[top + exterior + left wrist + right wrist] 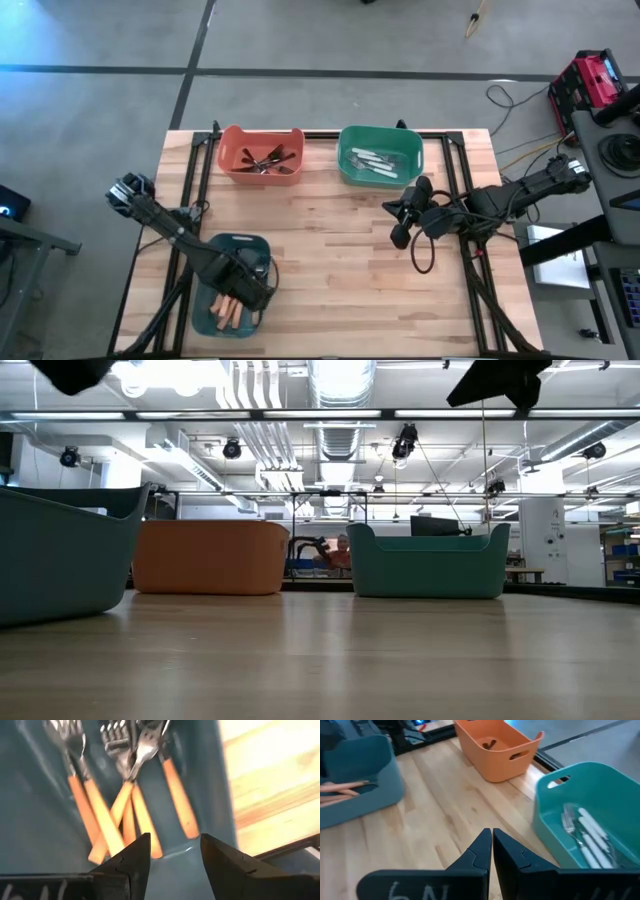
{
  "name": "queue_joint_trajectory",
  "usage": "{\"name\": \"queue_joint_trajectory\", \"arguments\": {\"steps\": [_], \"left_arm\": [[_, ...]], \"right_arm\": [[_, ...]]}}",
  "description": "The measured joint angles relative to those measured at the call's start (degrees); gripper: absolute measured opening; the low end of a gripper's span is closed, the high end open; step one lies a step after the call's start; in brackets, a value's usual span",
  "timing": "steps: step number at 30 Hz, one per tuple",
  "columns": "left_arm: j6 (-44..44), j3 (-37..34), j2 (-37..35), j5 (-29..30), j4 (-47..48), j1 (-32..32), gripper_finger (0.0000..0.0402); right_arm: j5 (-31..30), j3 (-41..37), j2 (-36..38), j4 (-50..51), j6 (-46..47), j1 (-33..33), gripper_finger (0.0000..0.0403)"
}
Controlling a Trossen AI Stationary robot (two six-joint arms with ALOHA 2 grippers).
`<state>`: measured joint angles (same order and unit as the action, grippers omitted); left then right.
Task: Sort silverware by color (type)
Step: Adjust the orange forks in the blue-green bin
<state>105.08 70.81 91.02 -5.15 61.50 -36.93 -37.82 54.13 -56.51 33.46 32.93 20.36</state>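
Sorting appears complete, or very nearly so, as far as can be seen. No loose silverware lies on the bare boards of the tabletop; every piece visible sits in one of three bins.

The dark blue bin, near the front left corner of the tabletop, holds the orange-handled forks, heaped and crossing one another with metal heads together at one end. The orange bin, at the back edge left of centre, holds the black utensils in a tangled cluster. The green bin, at the back edge right of centre, holds the white-handled utensils, lying roughly parallel. Each bin shows one kind only; no piece looks misplaced, though the lower layers cannot be checked.

The left claw hangs over the dark blue bin, just above the handle ends of the orange-handled forks. Its jaws stand apart and nothing lies between them, consistent with a piece just let go there.

The right claw hovers above bare boards in the right half of the tabletop, in front of the green bin. Its jaws are pressed together and hold nothing.

Judgement: what remains, if anything, is for the left arm to lift clear of the bin.
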Motion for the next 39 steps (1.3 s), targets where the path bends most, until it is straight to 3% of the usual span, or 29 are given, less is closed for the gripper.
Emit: {"name": "queue_joint_trajectory", "arguments": {"steps": [8, 12, 20, 39], "left_arm": [[-11.0, -2.1, -0.1, 0.9, 0.1, 6.3, 0.0155], [-12.7, -4.3, -0.1, 2.6, -0.2, 6.1, 0.0155], [-16.5, -7.6, -0.1, -1.5, -0.5, 3.7, 0.0154], [-20.6, -14.5, 0.0, 1.4, -8.2, -0.5, 0.0154]], "right_arm": [[0.8, 2.4, 0.0, 0.1, -0.7, 0.0, 0.0009], [0.8, 2.8, 0.0, 0.1, -0.7, 0.0, 0.0009], [0.4, 2.8, 0.0, 0.1, -0.3, 0.0, 0.0009], [-1.3, 2.8, -0.2, 0.1, 0.7, -0.7, 0.0009]]}}
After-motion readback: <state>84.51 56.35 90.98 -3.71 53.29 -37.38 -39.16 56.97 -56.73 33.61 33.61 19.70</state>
